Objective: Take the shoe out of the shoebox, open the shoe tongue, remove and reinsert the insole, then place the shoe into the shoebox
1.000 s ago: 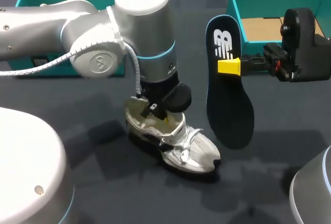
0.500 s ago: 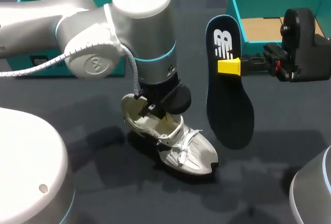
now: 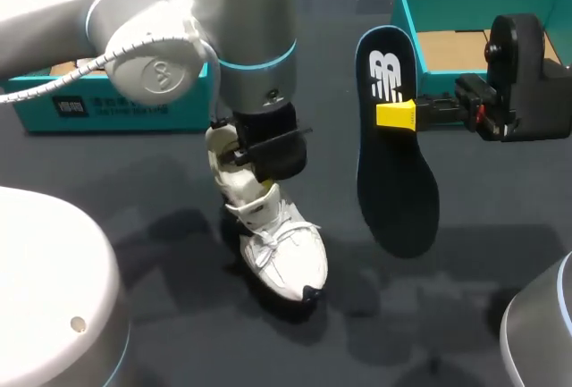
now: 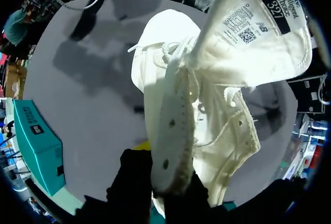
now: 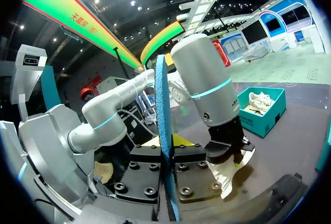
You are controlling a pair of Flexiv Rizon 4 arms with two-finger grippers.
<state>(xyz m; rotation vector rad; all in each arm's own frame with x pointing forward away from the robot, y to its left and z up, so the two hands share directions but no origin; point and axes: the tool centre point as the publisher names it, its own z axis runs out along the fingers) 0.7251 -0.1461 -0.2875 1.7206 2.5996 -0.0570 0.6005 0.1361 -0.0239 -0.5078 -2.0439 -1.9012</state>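
In the head view my left gripper (image 3: 255, 159) is shut on the collar of the white shoe (image 3: 273, 244). The shoe hangs heel-up, with its toe resting on the dark table (image 3: 161, 190). In the left wrist view the shoe (image 4: 217, 79) fills the area ahead of the gripper (image 4: 168, 182), whose black fingers pinch its side wall, and the tongue label shows. To the right, my right gripper (image 3: 398, 114) is shut on the dark insole (image 3: 393, 190), which hangs upright above the table. The right wrist view shows the insole (image 5: 163, 131) edge-on between that gripper's (image 5: 166, 157) fingers.
The open teal shoebox (image 3: 404, 12) stands at the back right, behind the right gripper. A second teal box part (image 3: 116, 105) lies at the back left, behind my left arm. Bare table lies between the shoe and the insole.
My left arm has turned and lifted the shoe's heel, swinging it from lying toward the right to standing steeply on its toe. The right arm and insole have not moved.
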